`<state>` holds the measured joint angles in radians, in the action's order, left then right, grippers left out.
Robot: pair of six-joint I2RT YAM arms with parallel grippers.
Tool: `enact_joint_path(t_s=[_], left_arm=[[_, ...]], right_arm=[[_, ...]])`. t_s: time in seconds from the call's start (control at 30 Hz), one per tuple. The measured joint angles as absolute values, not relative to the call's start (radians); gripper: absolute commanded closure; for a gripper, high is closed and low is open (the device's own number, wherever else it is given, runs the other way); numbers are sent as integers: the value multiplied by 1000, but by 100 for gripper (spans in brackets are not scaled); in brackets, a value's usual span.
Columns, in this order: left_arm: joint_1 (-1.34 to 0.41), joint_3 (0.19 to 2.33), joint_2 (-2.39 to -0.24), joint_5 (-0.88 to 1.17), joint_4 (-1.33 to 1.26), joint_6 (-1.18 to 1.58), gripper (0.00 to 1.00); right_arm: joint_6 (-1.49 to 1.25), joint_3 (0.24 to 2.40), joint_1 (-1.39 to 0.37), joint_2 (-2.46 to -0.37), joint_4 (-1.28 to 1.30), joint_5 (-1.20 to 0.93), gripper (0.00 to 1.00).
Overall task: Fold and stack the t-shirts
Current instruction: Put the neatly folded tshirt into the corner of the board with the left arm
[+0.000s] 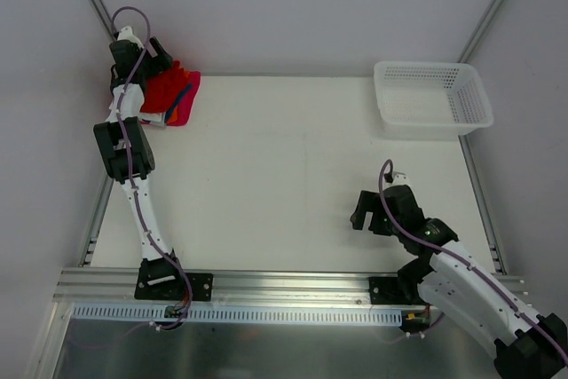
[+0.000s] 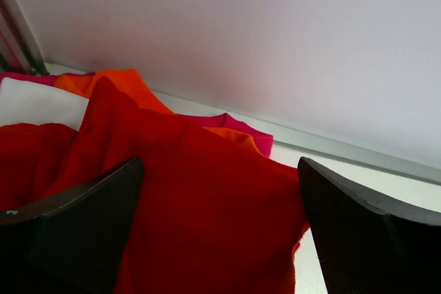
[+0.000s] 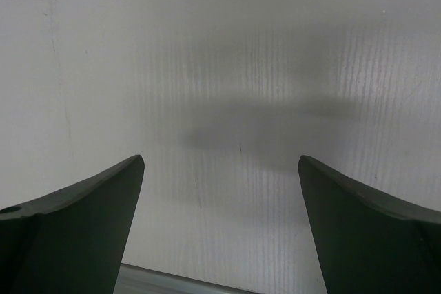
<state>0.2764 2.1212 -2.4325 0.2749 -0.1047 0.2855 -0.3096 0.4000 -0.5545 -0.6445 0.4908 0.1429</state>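
**While the left jaws stand wide over the red shirt, the right arm is far from it**

Because the red t-shirt (image 2: 207,197) fills the gap between the two fingers of the left gripper (image 2: 220,170), lying directly under and ahead of the jaws, this arm is clearly the nearer one. Its jaws are spread wide and hold nothing; whether the fingertips touch the cloth, I cannot tell. The shirt is bunched, not flat, with a raised fold ahead of the left finger, so I cannot read its long axis. Its free edge shows beside the right finger.

Beyond the jaws, an orange shirt (image 2: 117,80) and a pink-red shirt (image 2: 241,125) come out from under the red one. A white shirt (image 2: 34,101) lies outside the left finger.

The right gripper (image 3: 220,170) is also wide open and empty, with only bare table (image 3: 227,67) under its jaws. The pile is well apart from it.

I judge that the next move belongs to the left arm: lower the jaws and pinch the red cloth near that free edge.
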Motion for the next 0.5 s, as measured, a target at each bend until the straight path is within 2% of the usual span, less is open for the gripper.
enact_joint_path(t_s=[0.5], left_arm=[[293,2138,-2446,122,-161,222,1]], right_arm=[[-305,439,-554,-850,382,141,1]])
